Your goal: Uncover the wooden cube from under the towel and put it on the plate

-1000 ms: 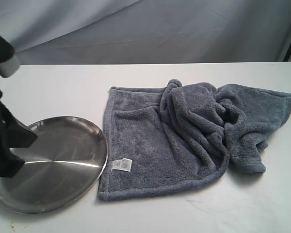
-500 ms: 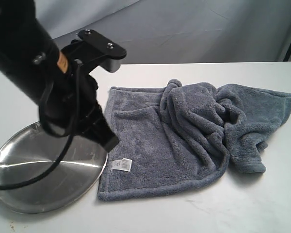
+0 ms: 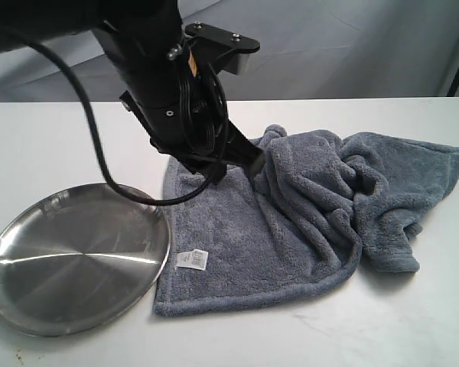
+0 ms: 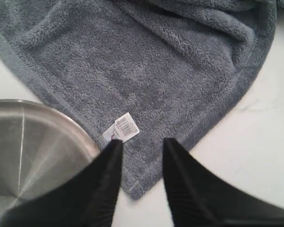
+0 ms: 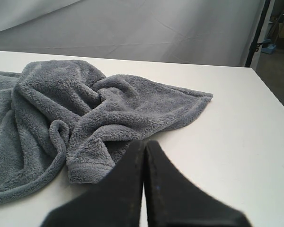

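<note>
The grey-blue towel (image 3: 306,214) lies on the white table, flat at its left half and bunched into folds at its right. Its white label (image 3: 191,260) is near the front left corner. The wooden cube is hidden. Left of the towel sits the shiny steel plate (image 3: 76,260), bare. My left gripper (image 3: 233,172) hovers over the towel's back left part, open with nothing between its fingers. In the left wrist view, the left gripper (image 4: 141,144) frames the towel (image 4: 146,61) corner, label (image 4: 124,126) and plate (image 4: 28,142). My right gripper (image 5: 144,142) is shut and empty, beside the towel's (image 5: 85,109) bunched end.
The white table (image 3: 367,329) stretches in front of and to the right of the towel. A grey cloth backdrop (image 3: 329,46) hangs behind it. In the right wrist view a black stand (image 5: 258,33) rises past the table's far edge.
My left arm has swung from over the plate to the right, over the towel's back left part, and its jaws have parted. Towel and plate have not moved.
</note>
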Tool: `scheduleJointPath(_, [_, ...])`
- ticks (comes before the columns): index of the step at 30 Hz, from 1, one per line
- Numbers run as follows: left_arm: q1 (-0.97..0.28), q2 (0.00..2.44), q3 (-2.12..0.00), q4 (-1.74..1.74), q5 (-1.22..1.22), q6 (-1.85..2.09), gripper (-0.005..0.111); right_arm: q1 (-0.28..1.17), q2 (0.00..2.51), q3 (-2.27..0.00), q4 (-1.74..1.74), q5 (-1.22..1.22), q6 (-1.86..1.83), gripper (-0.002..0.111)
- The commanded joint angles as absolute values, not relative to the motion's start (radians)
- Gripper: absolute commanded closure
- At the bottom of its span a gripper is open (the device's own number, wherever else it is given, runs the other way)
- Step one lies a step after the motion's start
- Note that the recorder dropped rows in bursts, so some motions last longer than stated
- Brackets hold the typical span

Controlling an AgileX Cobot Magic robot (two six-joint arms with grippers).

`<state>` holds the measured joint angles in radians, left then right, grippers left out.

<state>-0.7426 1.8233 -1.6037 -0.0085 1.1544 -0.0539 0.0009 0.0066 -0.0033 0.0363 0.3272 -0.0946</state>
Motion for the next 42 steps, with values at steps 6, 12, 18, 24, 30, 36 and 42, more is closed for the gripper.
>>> scheduleJointPath(6, [-0.748, 1.945, -1.702, -0.028, 1.044, -0.069, 0.036, 0.005, 0.000, 0.000, 0.039, 0.321, -0.095, 0.108])
scheduleJointPath(12, [-0.748, 2.043, -1.792, -0.180, 1.049, -0.070, 0.036, 0.005, 0.000, 0.000, 0.039, 0.321, -0.095, 0.108])
scheduleJointPath(18, [-0.748, 2.145, -1.892, -0.207, 1.035, -0.104, 0.036, 0.005, 0.000, 0.000, 0.039, 0.321, -0.095, 0.108])
scheduleJointPath(24, [-0.748, 2.248, -1.974, -0.169, 1.027, -0.104, 0.036, 0.005, 0.000, 0.000, 0.039, 0.321, -0.095, 0.108])
scheduleJointPath(30, [-0.748, 2.343, -1.994, -0.180, 1.027, -0.104, 0.036, 0.005, 0.000, 0.000, 0.039, 0.321, -0.095, 0.108])
scheduleJointPath(36, [-0.748, 2.414, -1.994, -0.188, 1.028, -0.104, 0.036, 0.005, 0.000, 0.000, 0.039, 0.321, -0.095, 0.108])
scheduleJointPath(42, [-0.748, 2.468, -1.994, -0.200, 1.027, -0.104, 0.038, 0.005, 0.000, 0.000, 0.039, 0.321, -0.095, 0.108])
